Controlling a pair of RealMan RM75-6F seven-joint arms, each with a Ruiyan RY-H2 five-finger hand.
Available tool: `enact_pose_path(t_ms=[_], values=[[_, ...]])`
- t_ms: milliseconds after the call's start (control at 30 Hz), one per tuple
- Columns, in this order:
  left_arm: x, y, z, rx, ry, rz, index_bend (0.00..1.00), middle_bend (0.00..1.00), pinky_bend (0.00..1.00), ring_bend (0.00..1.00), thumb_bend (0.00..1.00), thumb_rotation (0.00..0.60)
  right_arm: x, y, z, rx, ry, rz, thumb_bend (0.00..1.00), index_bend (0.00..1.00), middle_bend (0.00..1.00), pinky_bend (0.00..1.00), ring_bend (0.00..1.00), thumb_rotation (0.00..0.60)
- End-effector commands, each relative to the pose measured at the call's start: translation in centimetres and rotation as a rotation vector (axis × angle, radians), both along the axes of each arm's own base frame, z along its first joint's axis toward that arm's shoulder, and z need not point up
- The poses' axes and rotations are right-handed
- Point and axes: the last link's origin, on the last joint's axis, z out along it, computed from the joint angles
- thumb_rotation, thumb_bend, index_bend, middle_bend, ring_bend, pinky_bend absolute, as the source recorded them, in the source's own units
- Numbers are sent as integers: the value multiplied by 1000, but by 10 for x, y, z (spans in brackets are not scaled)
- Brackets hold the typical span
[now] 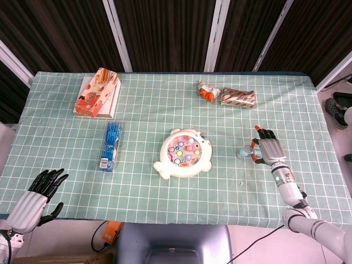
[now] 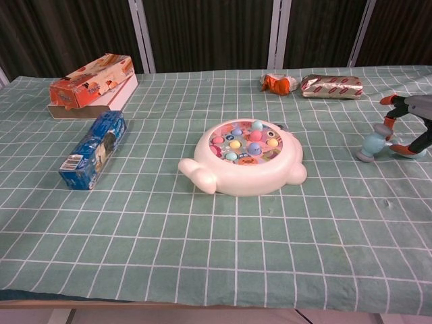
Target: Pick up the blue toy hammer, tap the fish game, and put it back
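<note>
The blue toy hammer [image 1: 245, 152] lies on the green checked cloth, right of the white fish game [image 1: 184, 153]; its round head [image 2: 372, 144] points toward the game. My right hand [image 1: 268, 149] hovers over the hammer's handle with its fingers [image 2: 389, 125] spread, reaching down on both sides of it. The handle is mostly hidden beneath the hand, and no closed grip shows. The hammer rests on the table. My left hand [image 1: 38, 195] hangs with fingers apart over the front left table corner, holding nothing.
A blue packet [image 1: 111, 146] lies left of the game and an orange box [image 1: 98, 93] sits at the back left. Two snack wrappers [image 1: 237, 97] lie at the back, right of centre. The right table edge is close to my right hand.
</note>
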Motion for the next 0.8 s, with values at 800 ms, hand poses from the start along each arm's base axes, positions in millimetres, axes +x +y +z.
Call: enact_pose_path(t_ms=[800], values=[[0,0,2,8,-6,-4,0,0,28,0,427,600,-1,1,-4,-1,14,-8,526,607,0,0,0,600]])
